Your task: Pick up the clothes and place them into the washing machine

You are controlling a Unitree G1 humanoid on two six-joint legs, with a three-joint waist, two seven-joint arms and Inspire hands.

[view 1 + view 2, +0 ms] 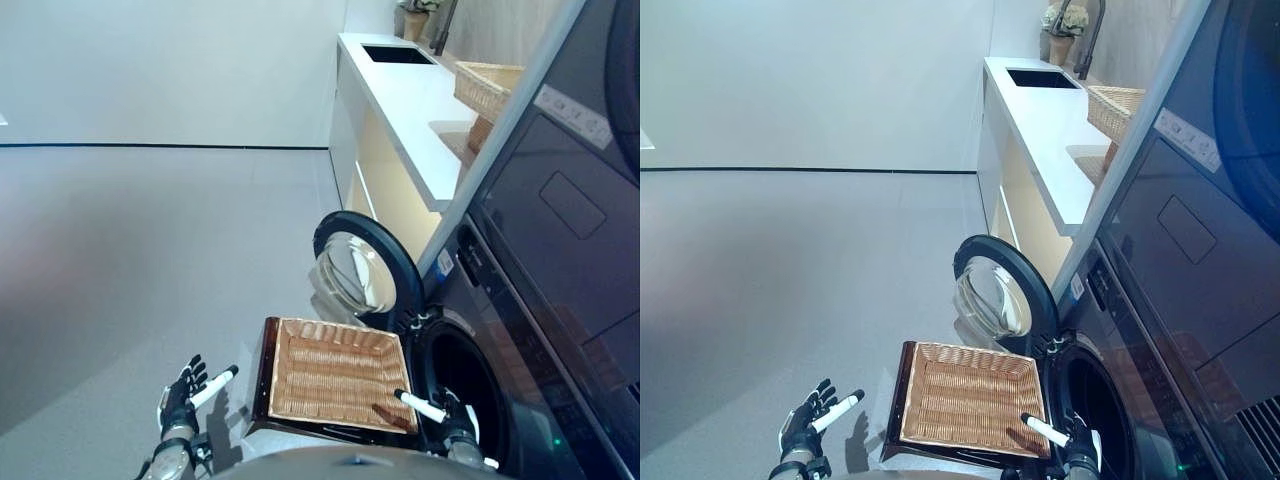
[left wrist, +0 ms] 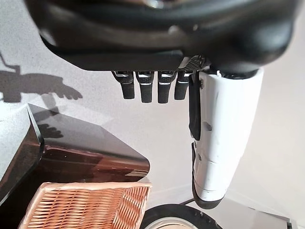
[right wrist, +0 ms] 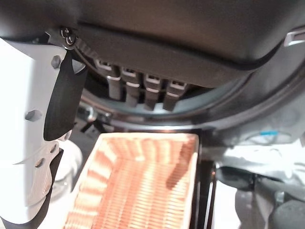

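A shallow wicker basket (image 1: 330,380) rests on the low dark brown box (image 1: 261,385) beside the washing machine. Its woven bottom is bare, with no clothes in it. The machine's round door (image 1: 362,265) stands open and the dark drum opening (image 1: 468,385) is to the basket's right. My left hand (image 1: 181,400) is open, fingers spread, over the floor left of the box. My right hand (image 1: 455,428) is open and empty at the basket's near right corner, in front of the drum. The basket also shows in the left wrist view (image 2: 86,207) and the right wrist view (image 3: 138,186).
A dark appliance (image 1: 570,200) is stacked above the washing machine. A white counter (image 1: 410,110) with a sink runs along the back, with another wicker basket (image 1: 488,88) on it. Open grey floor (image 1: 130,280) lies to the left.
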